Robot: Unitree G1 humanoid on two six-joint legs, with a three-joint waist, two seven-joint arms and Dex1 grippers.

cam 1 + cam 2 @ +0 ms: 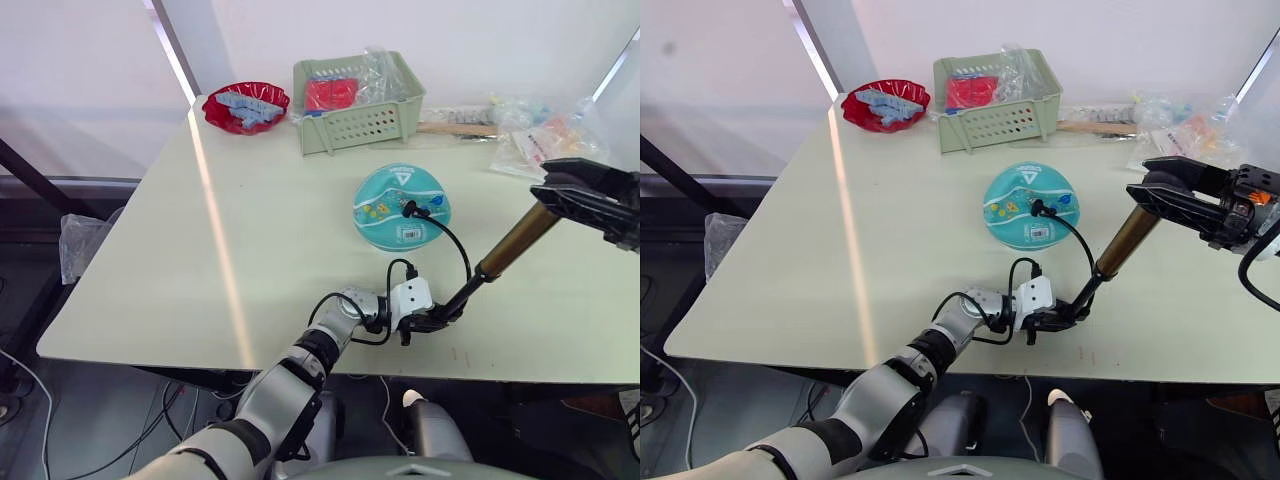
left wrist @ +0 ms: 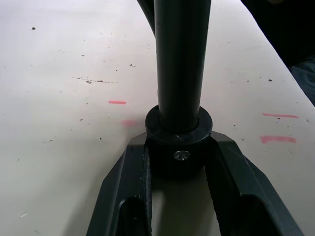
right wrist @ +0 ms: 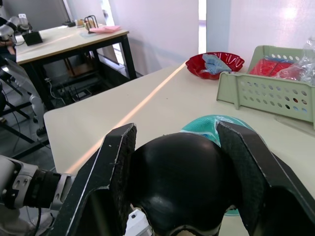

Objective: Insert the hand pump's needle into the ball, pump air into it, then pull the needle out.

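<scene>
Left tool (image 1: pixel 432 322) clamps the hand pump (image 1: pixel 505 254) base at the tabletop (image 1: pixel 250 250) near edge. Right tool (image 1: pixel 560 190) clamps its black handle, pump tilted. Hose runs to needle (image 1: pixel 409 210) in the ball (image 1: pixel 401 208), mid-tabletop. Green basket (image 1: pixel 358 100) at far edge.

The ball (image 1: pixel 401 207) sits on the table (image 1: pixel 250 250), near the middle, with the hose's tip stuck in its top. The hand pump (image 1: pixel 497 255) leans in front of the ball and to its right, its low end in the left hand (image 1: pixel 430 320) near the front edge and its top in the right hand (image 1: pixel 560 195). Behind the ball, at the back of the table, stands a basket (image 1: pixel 358 105), and a bowl (image 1: pixel 246 107) sits left of the basket.
</scene>
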